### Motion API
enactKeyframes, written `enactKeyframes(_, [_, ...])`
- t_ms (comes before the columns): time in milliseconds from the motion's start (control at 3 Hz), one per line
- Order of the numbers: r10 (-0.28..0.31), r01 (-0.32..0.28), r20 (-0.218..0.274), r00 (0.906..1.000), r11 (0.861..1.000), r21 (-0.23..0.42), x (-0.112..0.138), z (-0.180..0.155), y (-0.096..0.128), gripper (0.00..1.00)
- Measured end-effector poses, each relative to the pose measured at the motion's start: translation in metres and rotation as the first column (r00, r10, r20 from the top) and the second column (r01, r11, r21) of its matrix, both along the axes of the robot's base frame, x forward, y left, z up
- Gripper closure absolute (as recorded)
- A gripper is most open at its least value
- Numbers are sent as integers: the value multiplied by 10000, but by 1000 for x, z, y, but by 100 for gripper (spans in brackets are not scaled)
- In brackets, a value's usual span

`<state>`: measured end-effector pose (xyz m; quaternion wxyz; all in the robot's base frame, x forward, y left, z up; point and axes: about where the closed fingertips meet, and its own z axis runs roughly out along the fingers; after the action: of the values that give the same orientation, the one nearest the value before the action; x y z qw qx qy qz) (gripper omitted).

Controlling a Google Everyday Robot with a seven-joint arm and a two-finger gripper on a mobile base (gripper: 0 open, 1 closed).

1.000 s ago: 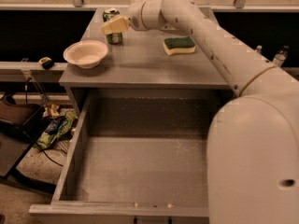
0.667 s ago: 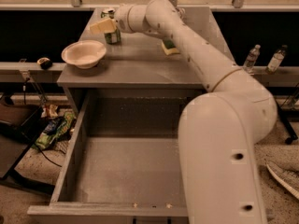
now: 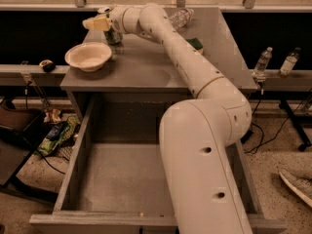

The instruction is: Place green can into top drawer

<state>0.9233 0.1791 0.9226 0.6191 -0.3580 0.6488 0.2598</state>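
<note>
The green can (image 3: 113,36) leans a little to the left at the back left of the grey cabinet top (image 3: 146,69), just behind the white bowl (image 3: 88,56). My gripper (image 3: 96,22) is at the far left end of my arm, level with the can's upper part, just in front and slightly left of it. The top drawer (image 3: 73,167) is pulled wide open below the cabinet top, and the floor that shows is bare. My white arm (image 3: 204,145) crosses over the drawer's right half.
A clear plastic bottle (image 3: 179,17) lies at the back of the cabinet top. A green sponge (image 3: 196,43) sits beside my arm. Two bottles (image 3: 262,62) stand on a ledge at the right. Bags and cables (image 3: 56,135) lie on the floor at the left.
My gripper has moved a little to the left at the green can. My arm has swung in front and now covers the drawer's right half. The can has tipped a little to the left; the bowl has not moved.
</note>
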Motion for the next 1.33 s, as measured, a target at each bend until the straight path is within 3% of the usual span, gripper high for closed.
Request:
enactKeyframes(333, [-27, 26, 58, 10000, 10000, 33, 2, 3, -1, 50])
enactKeyframes(1000, [55, -54, 119, 9999, 10000, -57, -5, 8, -4, 96])
enactKeyframes(1333, [-494, 472, 1474, 9878, 9987, 184, -48, 83, -67, 100])
